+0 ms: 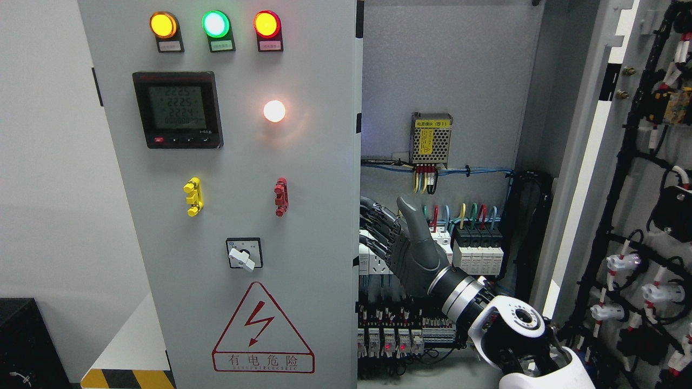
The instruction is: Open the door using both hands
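The grey left door point(227, 216) of the electrical cabinet carries three lamps, a meter and a warning triangle, and covers the cabinet's left half. The right door point(621, 216) is swung wide open, its wired inner side facing me. My right arm enters from the lower right. My right hand point(378, 235) is inside the cabinet at the left door's free edge. Its fingers point(378, 221) reach behind that edge, where their tips are hidden, and its thumb point(412, 216) points up. My left arm does not show.
Inside the cabinet are rows of breakers point(476, 248), coloured wires and a small power supply point(431, 139), close behind my hand. A black box point(27, 340) stands at the lower left, beside a yellow-black striped base point(127, 378).
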Available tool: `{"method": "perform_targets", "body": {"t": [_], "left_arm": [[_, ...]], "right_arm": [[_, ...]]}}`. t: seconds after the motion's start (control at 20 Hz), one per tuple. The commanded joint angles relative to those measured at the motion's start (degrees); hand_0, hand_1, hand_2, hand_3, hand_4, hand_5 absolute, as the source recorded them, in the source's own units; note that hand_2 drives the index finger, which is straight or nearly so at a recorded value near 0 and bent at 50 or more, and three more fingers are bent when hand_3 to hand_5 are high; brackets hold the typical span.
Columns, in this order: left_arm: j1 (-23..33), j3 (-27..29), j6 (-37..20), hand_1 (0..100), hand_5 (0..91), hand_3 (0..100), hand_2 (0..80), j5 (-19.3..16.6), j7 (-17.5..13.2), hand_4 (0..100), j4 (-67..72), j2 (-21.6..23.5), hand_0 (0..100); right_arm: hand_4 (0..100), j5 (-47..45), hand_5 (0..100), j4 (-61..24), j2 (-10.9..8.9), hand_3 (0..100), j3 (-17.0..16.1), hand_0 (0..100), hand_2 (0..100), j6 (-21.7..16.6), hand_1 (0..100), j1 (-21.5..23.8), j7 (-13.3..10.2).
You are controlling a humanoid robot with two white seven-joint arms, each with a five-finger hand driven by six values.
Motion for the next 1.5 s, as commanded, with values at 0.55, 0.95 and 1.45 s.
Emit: {"method": "perform_targets", "body": {"t": [0.55,0.95,1.45], "left_arm": [[-0.8,0.0,0.2,0,0.0,0,0.0,0.0,1.3,0,0.1,-0.8,0],[-0.8,0.0,0.0,0,0.0,0,0.0,0.0,3.1,0,0.1,-0.8,0],[-0.8,0.0,0.0,0,0.0,0,0.0,0.0,2.4,0,0.0,-0.8,0]], "right_arm": [[0,-0.4,0,5.4,0.09,0,-0.6,0,0,0.0,0,-1.9,4.6],[0,-0.4,0,5.4,-0.08,0,-1.2,0,0,0.0,0,-2.2,5.5],[0,-0.5,0,5.4,-0.17,0,-1.2,0,0,0.0,0,-2.8,5.7]]}}
